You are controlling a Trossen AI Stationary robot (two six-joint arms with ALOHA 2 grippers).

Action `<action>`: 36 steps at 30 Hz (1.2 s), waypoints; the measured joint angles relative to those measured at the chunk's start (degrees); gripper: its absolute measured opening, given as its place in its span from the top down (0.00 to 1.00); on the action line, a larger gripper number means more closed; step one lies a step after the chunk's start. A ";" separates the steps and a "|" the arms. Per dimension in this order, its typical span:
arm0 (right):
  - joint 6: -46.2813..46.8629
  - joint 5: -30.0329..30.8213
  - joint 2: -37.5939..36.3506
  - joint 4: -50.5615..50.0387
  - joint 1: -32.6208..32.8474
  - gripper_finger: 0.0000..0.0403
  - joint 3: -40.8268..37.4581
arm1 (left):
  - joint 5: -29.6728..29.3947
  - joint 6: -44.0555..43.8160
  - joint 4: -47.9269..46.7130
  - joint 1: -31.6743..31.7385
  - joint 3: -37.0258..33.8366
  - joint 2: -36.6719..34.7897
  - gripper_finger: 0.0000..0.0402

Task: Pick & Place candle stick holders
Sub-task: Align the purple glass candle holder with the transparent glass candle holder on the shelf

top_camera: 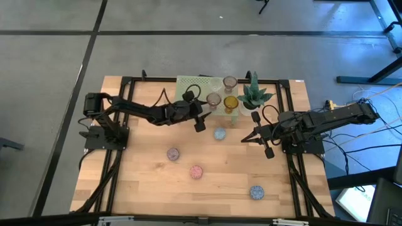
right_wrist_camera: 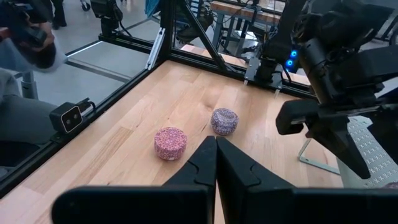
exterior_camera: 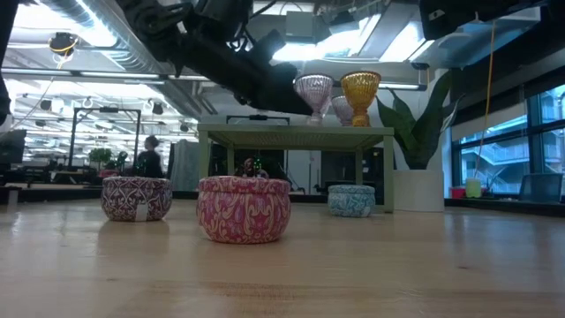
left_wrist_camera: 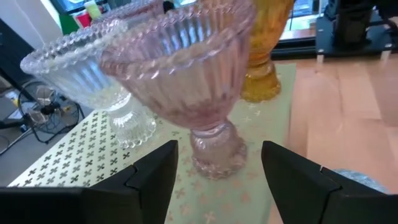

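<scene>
While the left gripper (left_wrist_camera: 214,174) stands open around a pink holder (left_wrist_camera: 186,81), its ribbed glass looks fragile, probably slippery; grip the stem. Right gripper (right_wrist_camera: 216,155) waits closed.

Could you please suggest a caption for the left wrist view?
Open left gripper lined up on a pink glass holder on the green stand, clear and amber holders behind.

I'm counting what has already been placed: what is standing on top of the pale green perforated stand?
On the stand: two pink goblet holders, a clear one and an amber one, all upright. The left gripper is open around a pink stem. Anything behind the glasses is hidden.
</scene>
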 joint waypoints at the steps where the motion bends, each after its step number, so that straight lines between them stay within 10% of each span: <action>1: 0.00 0.00 0.00 0.00 0.00 0.98 0.00 | -0.06 0.00 0.00 -0.26 0.00 -0.01 0.44; 21: 0.00 0.00 0.02 0.02 -0.01 0.98 0.00 | -4.82 -3.88 -2.64 -1.62 0.00 0.01 0.98; 36: -0.01 0.00 0.02 0.09 -0.01 0.98 0.00 | 4.71 -7.82 -2.20 2.23 0.02 0.78 0.99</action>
